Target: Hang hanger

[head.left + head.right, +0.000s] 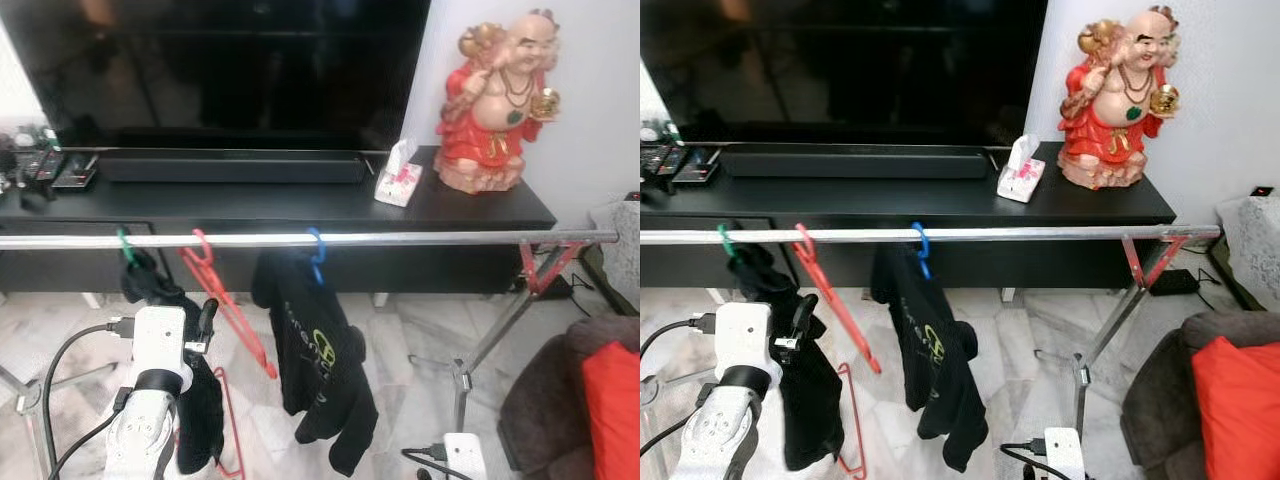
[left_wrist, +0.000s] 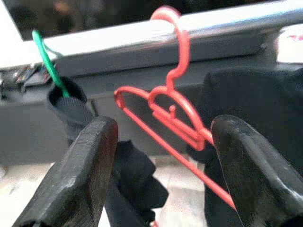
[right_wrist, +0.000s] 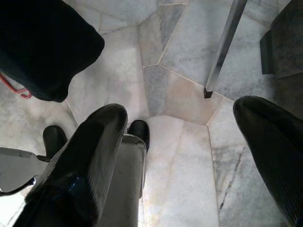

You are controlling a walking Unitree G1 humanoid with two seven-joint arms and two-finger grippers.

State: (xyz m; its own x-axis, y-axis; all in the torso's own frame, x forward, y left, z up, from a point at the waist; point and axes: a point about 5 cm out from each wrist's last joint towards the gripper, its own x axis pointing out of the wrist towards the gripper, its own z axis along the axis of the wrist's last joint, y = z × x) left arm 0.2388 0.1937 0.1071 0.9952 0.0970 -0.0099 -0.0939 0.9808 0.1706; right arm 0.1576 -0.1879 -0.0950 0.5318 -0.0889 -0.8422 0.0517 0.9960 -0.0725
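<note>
So the left arm is raised below the silver rail (image 1: 400, 239), its left gripper (image 2: 163, 165) spread wide, clamping nothing, just short of the red hanger (image 2: 173, 113), whose hook sits over that rail. Right gripper (image 3: 189, 142) hangs spread, pointing at the marble floor (image 3: 180, 85). Dark garments on a green hanger (image 1: 124, 245) and a blue hanger (image 1: 316, 248) flank it.

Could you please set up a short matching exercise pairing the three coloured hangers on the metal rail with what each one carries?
Column one:
1. green plastic hanger
2. red plastic hanger
3. blue plastic hanger

Column two:
A. black T-shirt with a yellow-green print
B. carries nothing, tilted on the silver metal rail
C. plain black garment

Pairs: 1-C, 2-B, 3-A.
</note>
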